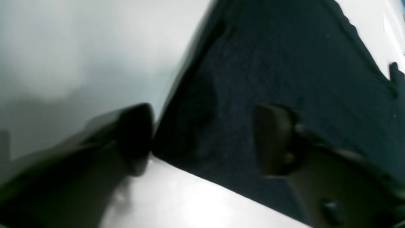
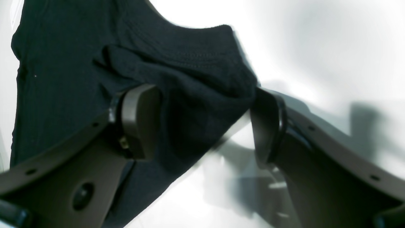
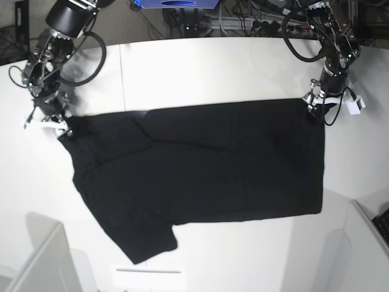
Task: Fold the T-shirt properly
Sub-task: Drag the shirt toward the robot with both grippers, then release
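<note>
The black T-shirt [image 3: 200, 161] lies spread on the white table [image 3: 200, 67], plain face up, with one sleeve pointing to the near left. My left gripper [image 3: 315, 108] is at the shirt's far right corner. In the left wrist view this gripper [image 1: 204, 139] is open, one finger on the T-shirt [image 1: 284, 63] and the other just off its corner. My right gripper [image 3: 61, 128] is at the far left corner. Up close the right gripper [image 2: 204, 123] is open, with a bunched fold of the T-shirt [image 2: 190, 72] between its fingers.
Cables and equipment [image 3: 243, 21] crowd the table's back edge. A white panel [image 3: 42, 261] stands at the near left and another [image 3: 364, 243] at the near right. A white strip [image 3: 146, 271] lies near the front edge below the sleeve.
</note>
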